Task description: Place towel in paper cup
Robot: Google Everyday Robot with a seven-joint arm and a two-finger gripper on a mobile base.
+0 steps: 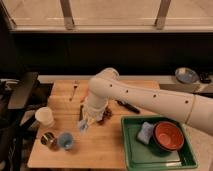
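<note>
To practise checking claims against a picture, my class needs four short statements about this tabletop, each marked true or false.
1. The paper cup stands on the left part of the wooden table. True.
2. The red bowl sits inside the green tray. True.
3. The gripper is over the green tray. False: it is above the wooden table, to the right of the paper cup.
4. The towel lies in the paper cup. False: it is at the gripper, outside the cup.
</note>
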